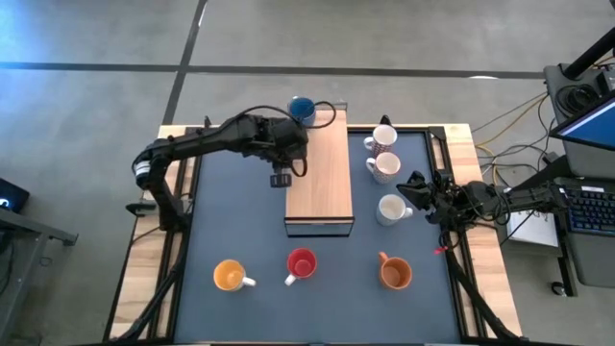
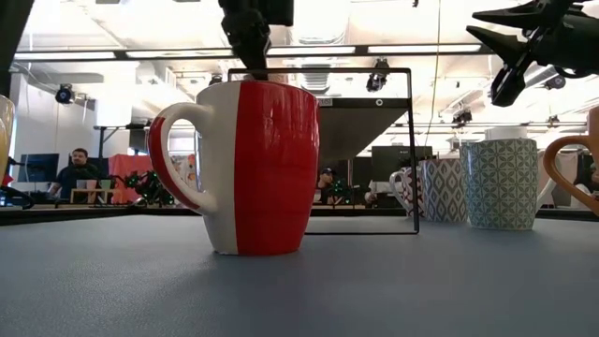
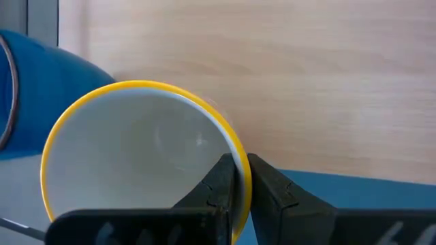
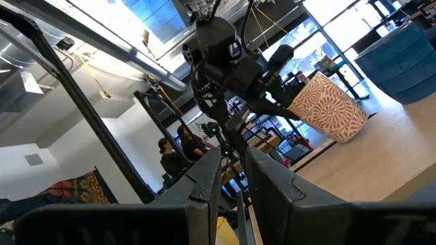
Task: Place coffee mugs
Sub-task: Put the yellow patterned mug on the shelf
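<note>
Left gripper (image 3: 240, 178), upper centre of the high view, pinches the rim of a yellow-rimmed mug (image 3: 139, 153) over the wooden board (image 1: 320, 173); right gripper (image 4: 231, 178), right edge, slightly parted, empty.

Two black jointed arms (image 1: 207, 139), exposed cabling

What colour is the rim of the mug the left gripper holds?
Yellow rim on the mug, white inside; the left wrist view shows it best.
</note>
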Action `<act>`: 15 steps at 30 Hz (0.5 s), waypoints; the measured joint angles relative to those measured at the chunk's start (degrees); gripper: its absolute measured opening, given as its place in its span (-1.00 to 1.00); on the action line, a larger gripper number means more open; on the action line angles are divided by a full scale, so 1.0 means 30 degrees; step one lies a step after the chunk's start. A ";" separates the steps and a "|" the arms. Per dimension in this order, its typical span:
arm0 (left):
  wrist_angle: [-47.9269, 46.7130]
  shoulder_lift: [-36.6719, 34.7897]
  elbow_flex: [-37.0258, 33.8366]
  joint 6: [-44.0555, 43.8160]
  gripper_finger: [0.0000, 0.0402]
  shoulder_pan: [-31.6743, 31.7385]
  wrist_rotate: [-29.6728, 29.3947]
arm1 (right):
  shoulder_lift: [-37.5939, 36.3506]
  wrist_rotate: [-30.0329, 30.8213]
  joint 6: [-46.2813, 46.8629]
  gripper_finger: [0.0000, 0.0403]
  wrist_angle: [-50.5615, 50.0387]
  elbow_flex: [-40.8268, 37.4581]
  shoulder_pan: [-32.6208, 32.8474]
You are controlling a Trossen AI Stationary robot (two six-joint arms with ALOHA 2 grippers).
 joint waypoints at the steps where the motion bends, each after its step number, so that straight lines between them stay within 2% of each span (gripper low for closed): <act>1: -0.0058 0.0180 0.0249 0.0119 -0.95 0.0052 0.0015 | 0.0000 -0.0002 0.0005 -0.70 -0.0004 -0.0004 -0.0002; 8: -0.0689 0.1662 0.2550 0.0952 -0.92 0.0389 0.0336 | 0.0000 0.0005 0.0000 -0.70 0.0000 -0.0002 0.0000; 15: -0.2785 0.3141 0.4728 0.1010 -0.85 0.0557 0.0440 | 0.0000 -0.0002 0.0003 -0.70 0.0000 0.0000 0.0001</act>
